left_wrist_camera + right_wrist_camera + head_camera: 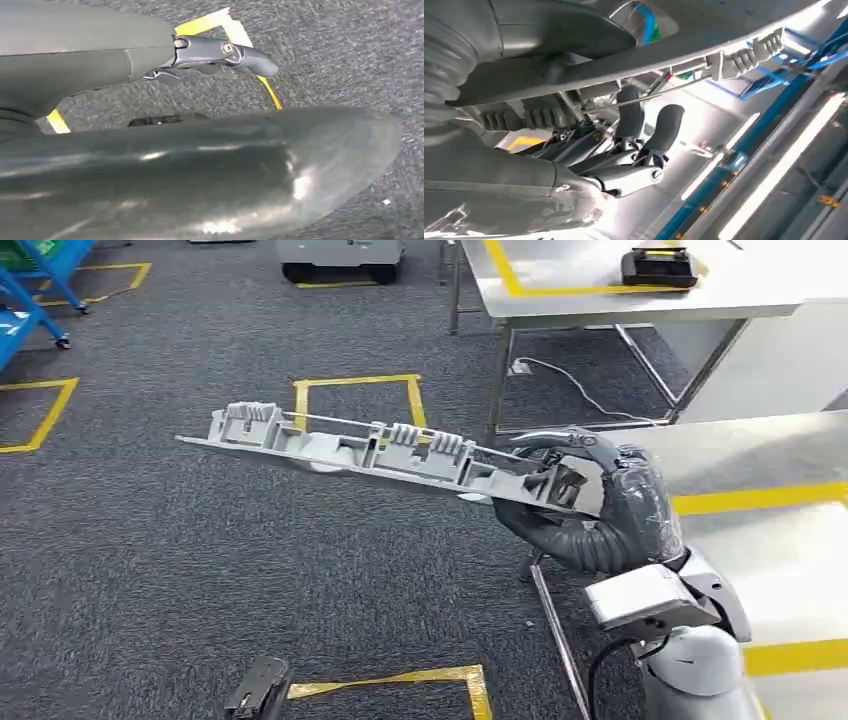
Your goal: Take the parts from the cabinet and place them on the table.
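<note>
Right hand [600, 505] carries the long grey part [380, 452] out over the carpet!

The part is a long, ribbed grey plastic piece, tilted a little, held by its near end; its far end juts out to the robot's left above the dark grey carpet [180, 570] and the yellow tape squares. The right hand's fingers [664, 130] are wrapped on the part, thumb beneath it. Just beside the hand lies the edge of a steel desk [780, 540] with yellow stripes. The left hand [220, 50] hangs over the carpet, its fingers extended, holding nothing. A second desk [600, 290] stands farther off, a black device [658, 266] on it.
</note>
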Tool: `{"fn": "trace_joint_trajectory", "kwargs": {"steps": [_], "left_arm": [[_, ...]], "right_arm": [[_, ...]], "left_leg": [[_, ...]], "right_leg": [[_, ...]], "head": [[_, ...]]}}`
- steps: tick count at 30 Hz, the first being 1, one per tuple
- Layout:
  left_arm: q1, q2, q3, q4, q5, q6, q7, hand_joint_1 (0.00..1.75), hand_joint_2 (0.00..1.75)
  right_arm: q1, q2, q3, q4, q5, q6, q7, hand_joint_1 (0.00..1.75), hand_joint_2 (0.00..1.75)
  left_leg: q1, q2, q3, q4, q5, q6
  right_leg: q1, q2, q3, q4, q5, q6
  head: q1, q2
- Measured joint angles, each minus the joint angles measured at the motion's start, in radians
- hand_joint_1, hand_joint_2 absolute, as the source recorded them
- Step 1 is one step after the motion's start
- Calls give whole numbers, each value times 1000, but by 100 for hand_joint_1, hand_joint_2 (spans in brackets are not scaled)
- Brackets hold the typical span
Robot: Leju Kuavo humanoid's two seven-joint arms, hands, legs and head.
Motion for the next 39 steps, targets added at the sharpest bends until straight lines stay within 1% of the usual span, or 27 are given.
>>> {"fn": "trace_joint_trajectory", "kwargs": {"steps": [3,4,5,6,8,9,12,15,16,17,19,20,21,22,23,24,25,26,28,29,30,31,34,35,36,37,39], "left_arm": [[-1,0,0,0,0,-2,-1,0,0],[-3,1,0,0,0,-2,-2,0,0],[-3,2,0,0,0,-2,-3,0,0],[-2,2,0,0,0,0,-3,0,0],[3,4,0,0,0,1,-4,0,0],[4,5,0,0,0,1,-4,0,0],[1,5,0,0,-1,0,-6,0,0],[1,5,0,0,-1,0,-6,0,0],[0,5,0,0,-2,0,-7,0,0],[1,6,0,0,-3,0,-11,0,0],[-2,5,0,0,-6,0,-11,0,0],[-4,4,0,0,-9,0,-11,0,0],[-7,5,0,0,-11,0,-11,0,0],[-8,5,0,0,-12,0,-11,0,0],[-7,5,0,0,-13,0,-11,0,0],[-4,5,0,0,-14,0,-11,0,0],[-3,5,0,0,-15,0,-11,0,0],[-2,5,0,0,-16,0,-10,0,0],[-3,5,0,0,-18,1,-10,0,0],[-4,5,0,0,-19,1,-10,0,0],[-4,6,0,0,-20,2,-10,0,0],[-5,6,0,0,-20,2,-10,0,0],[-9,7,0,0,-20,2,-8,0,0],[-12,6,0,0,-21,2,-8,0,0],[-13,6,0,0,-21,2,-7,0,0],[-13,6,0,0,-22,2,-7,0,0],[-10,7,0,0,-31,3,-1,0,0]], "right_arm": [[7,-1,-12,-1,1,-2,0,175,175],[8,-1,-18,-2,2,-3,0,175,175],[6,-2,-23,-3,3,-5,0,175,175],[5,-2,-27,-3,4,-8,0,175,175],[6,-3,-37,-3,5,-11,0,175,175],[8,-5,-47,-3,8,-12,1,175,175],[11,-10,-72,-3,30,-22,12,175,175],[11,-10,-72,-3,30,-22,12,175,175],[10,-14,-93,-2,50,-35,24,175,175],[5,-22,-153,8,116,-66,53,175,175],[1,-30,-203,18,163,-74,75,175,175],[-3,-33,-226,25,196,-75,88,175,175],[-10,-37,-249,37,222,-77,96,175,175],[-18,-41,-274,56,245,-76,104,175,175],[-24,-43,-299,78,266,-74,109,175,175],[-27,-47,-322,96,281,-73,113,175,175],[-29,-50,-342,112,293,-72,116,175,175],[-30,-53,-360,125,307,-69,119,175,175],[-37,-56,-394,154,328,-65,122,175,175],[-41,-58,-406,168,335,-63,123,175,175],[-44,-59,-417,184,342,-63,123,175,175],[-49,-60,-426,197,344,-63,123,175,175],[-49,-68,-450,219,351,-65,121,175,175],[-49,-70,-458,224,354,-65,122,175,175],[-50,-71,-465,229,357,-66,123,175,175],[-58,-72,-470,238,361,-66,124,175,175],[-63,-72,-485,265,373,-74,126,175,175]], "left_leg": [[-7,32,-1,-3,8,23],[-7,50,1,-7,11,32],[-9,57,2,-8,10,39],[-13,71,2,-7,9,43],[-21,102,2,-7,7,48],[-25,117,2,-7,6,49],[-28,146,5,-7,3,51],[-28,148,5,-7,3,51],[-28,162,11,-7,-1,47],[-37,182,13,-5,-5,35],[-35,203,17,-9,-4,26],[-33,201,15,-7,-13,19],[-31,162,8,17,-31,16],[-31,130,-20,81,-68,13],[-31,114,-65,174,-110,11],[-31,107,-108,258,-141,10],[-31,106,-137,307,-150,10],[-31,105,-142,308,-134,11],[-30,97,-93,189,-45,15],[-27,77,-49,96,5,17],[-21,28,-20,27,26,17],[-14,9,-6,-2,15,19],[-26,37,-9,-3,11,35],[-19,51,-7,-14,18,45],[-22,62,-4,-16,19,50],[-25,72,-3,-16,18,56],[-29,98,-1,-16,15,60]], "right_leg": [[-11,34,-11,-17,15,25],[-9,5,-18,-5,7,25],[-1,-52,-36,34,-20,25],[2,-88,-69,104,-57,27],[2,-114,-144,264,-126,27],[2,-118,-163,307,-134,26],[3,-125,-100,200,-69,21],[4,-126,-94,189,-65,20],[8,-160,-12,51,-13,17],[21,-176,17,-2,-18,-1],[23,-153,11,-4,-14,-11],[14,-143,17,-12,-9,-18],[13,-136,18,-12,-8,-21],[10,-127,17,-12,-7,-25],[8,-114,17,-12,-8,-26],[8,-102,16,-12,-7,-26],[8,-89,16,-12,-7,-26],[7,-76,16,-12,-6,-25],[3,-45,17,-12,-4,-21],[1,-30,18,-12,-4,-18],[-1,-18,16,-12,-4,-12],[3,-5,8,-3,-3,-5],[-10,28,-4,-21,12,19],[-9,21,-14,-18,10,23],[-1,-43,-23,1,-5,24],[1,-87,-46,53,-37,27],[0,-116,-122,216,-108,32]], "head": [[-5,0],[-4,0],[7,0],[7,0],[6,0],[6,0],[6,0],[6,0],[6,0],[5,0],[6,0],[4,0],[2,0],[0,0],[-4,0],[-3,0],[-3,0],[-2,0],[-3,0],[-3,0],[-3,0],[-2,0],[-2,0],[-3,0],[0,0],[10,0],[9,0]]}}
